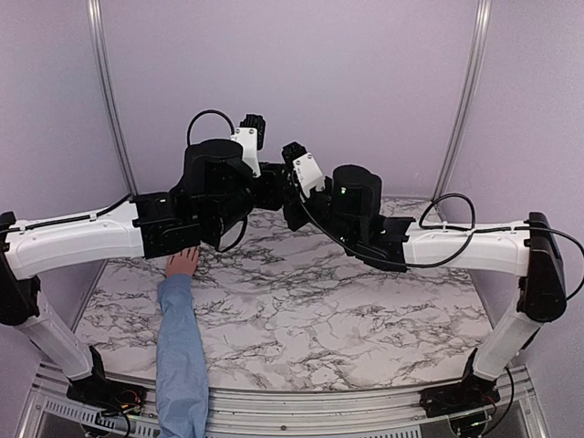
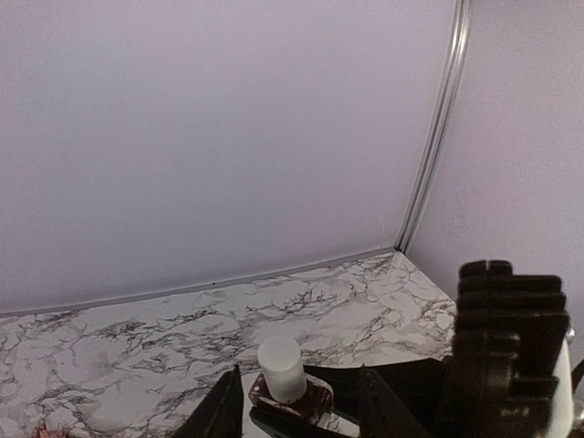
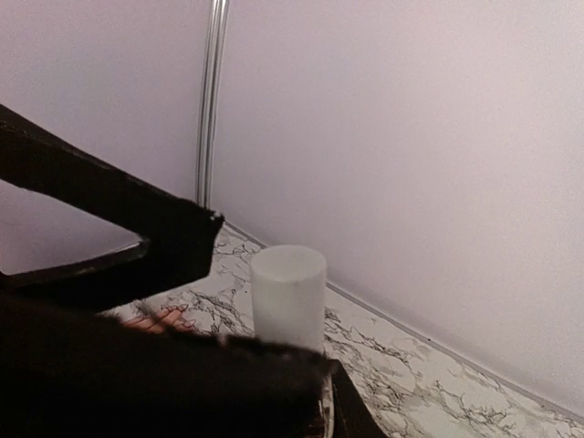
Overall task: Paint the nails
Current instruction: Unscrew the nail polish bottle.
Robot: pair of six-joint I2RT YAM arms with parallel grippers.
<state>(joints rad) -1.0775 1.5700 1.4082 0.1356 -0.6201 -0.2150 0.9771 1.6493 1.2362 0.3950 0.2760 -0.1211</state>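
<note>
a hand in a light blue sleeve lies at the left of the marble table, its nails too small to see. further right, the left gripper has its fingers apart around a small dark white-capped bottle, contents unseen. the right gripper is clamped on the bottle's body.

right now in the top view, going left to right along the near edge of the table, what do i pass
left arm's base → blue sleeve → right arm's base
</note>
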